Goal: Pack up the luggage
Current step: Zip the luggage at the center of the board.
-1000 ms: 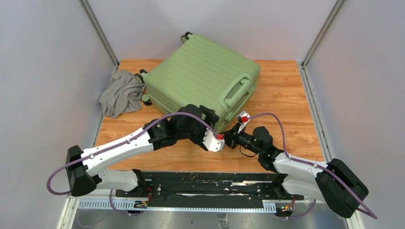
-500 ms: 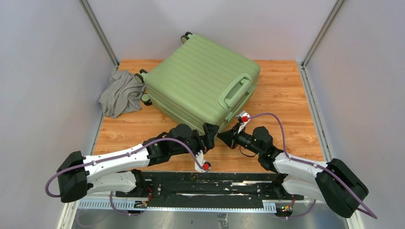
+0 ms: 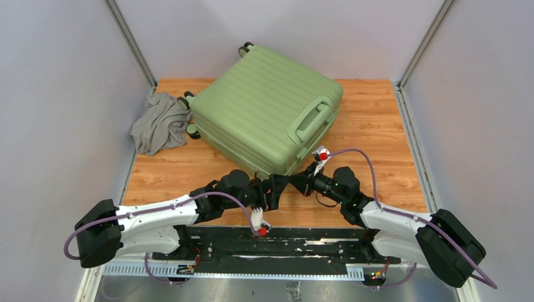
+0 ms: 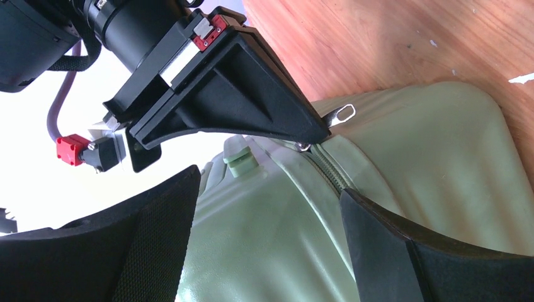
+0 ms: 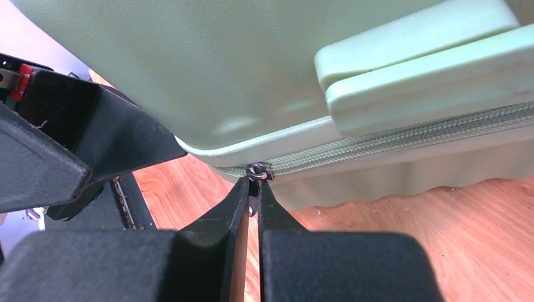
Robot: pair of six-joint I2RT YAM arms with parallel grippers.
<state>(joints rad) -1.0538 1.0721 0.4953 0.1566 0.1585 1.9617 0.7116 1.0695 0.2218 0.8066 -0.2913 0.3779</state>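
Top external view, so here's the count: one luggage (image 3: 267, 116) is being seen lying flat, lid down, on the far half of the wooden table (image 3: 390, 176). One crumpled grey cloth (image 3: 157, 123) is being parked just beside its left-hand wheels (image 3: 189, 100), and two arms are being reached in from the near edge. Three wheels are being picked out from above, plus one handle (image 3: 313, 119) at the edge of the upper face. Both grippers are being crowded at the suitcase's nearest corner. The right gripper (image 5: 254, 189) is being held pinched together, tips nipped onto the one zipper slider (image 5: 259, 170) right under the shell's rim, and one silver pull tab (image 4: 343, 114) is being shown sticking out free just beside those tips. The left gripper (image 4: 267, 185) is being held with jaws wide apart, the rounded green corner being framed between its fingers (image 4: 157, 233); whether they're touching the shell can't be told. Room-wise, bare wood is being left open to the right of the case and in a strip along the near edge. The left edge is being taken up by the cloth, and the table is being boxed in by walls (image 3: 63, 94) on three sides.
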